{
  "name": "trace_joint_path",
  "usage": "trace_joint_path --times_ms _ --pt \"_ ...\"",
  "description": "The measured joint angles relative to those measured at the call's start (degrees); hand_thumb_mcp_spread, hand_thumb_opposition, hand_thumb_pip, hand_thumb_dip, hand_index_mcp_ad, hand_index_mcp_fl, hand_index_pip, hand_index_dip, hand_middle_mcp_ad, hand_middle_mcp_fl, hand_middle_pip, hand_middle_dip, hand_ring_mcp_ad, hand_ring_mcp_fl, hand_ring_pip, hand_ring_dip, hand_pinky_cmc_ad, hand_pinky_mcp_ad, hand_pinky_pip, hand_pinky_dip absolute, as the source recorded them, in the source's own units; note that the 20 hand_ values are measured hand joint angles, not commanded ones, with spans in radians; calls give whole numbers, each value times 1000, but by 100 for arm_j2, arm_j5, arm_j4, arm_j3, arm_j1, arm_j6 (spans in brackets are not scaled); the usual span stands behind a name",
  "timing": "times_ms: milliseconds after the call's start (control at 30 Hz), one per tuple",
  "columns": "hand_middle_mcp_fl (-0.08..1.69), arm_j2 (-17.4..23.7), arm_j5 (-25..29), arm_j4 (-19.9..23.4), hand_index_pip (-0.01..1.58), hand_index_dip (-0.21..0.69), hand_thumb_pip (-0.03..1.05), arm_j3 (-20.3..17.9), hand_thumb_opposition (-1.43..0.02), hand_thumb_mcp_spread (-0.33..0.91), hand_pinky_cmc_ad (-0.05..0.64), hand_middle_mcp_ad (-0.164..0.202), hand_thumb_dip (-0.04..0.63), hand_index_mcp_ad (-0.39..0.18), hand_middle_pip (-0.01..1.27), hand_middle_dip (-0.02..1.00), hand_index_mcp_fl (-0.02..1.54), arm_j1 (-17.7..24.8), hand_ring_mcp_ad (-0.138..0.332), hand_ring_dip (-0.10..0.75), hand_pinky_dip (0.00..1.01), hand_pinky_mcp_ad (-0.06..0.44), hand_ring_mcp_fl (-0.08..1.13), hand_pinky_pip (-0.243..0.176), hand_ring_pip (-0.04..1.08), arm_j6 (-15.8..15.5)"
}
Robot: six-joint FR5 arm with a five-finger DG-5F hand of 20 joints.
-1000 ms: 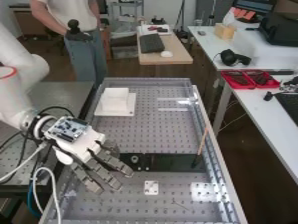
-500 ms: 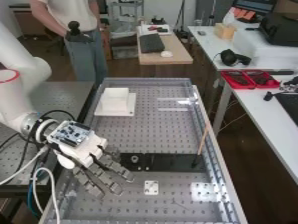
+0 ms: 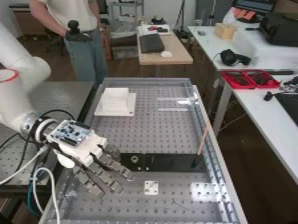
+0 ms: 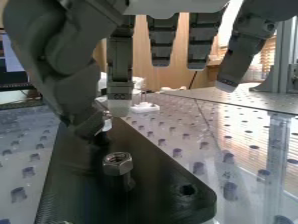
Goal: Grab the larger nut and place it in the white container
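We locate the hand above the near half of the bench, inside its left edge. Its fingers are straight and set apart; its thumb is bent downward, with the tip close to a shiny metal piece partly hidden behind it. We cannot tell whether the thumb touches this piece.

We find the white container near the bench's far left corner, upright on a square white base.

We identify a hexagonal nut seated on an upright peg toward the left end of the black plate. The nut stands apart from the fingers. We cannot tell whether it is the larger one.

We note a small white tile lying on the bench, between the plate and the near edge. Farther right, a thin rod stands tilted near the bench's right edge, its dark lower end at the plate's right end.
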Motion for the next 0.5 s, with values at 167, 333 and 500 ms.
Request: trace_joint_path --times_ms 167,333,500 --pt "3 107 -119 -35 1557 106 791 -54 -846 311 367 63 188 -169 131 195 9 10 164 93 780 316 0 -101 234 -45" --pt "3 164 -235 -122 1557 106 798 -47 -846 311 367 63 190 -168 131 194 9 -15 164 87 777 316 0 -101 223 -73" --pt "3 186 -456 -195 1557 106 798 -16 -846 311 367 61 190 -168 131 194 9 -97 162 87 778 316 -2 -103 237 -186"
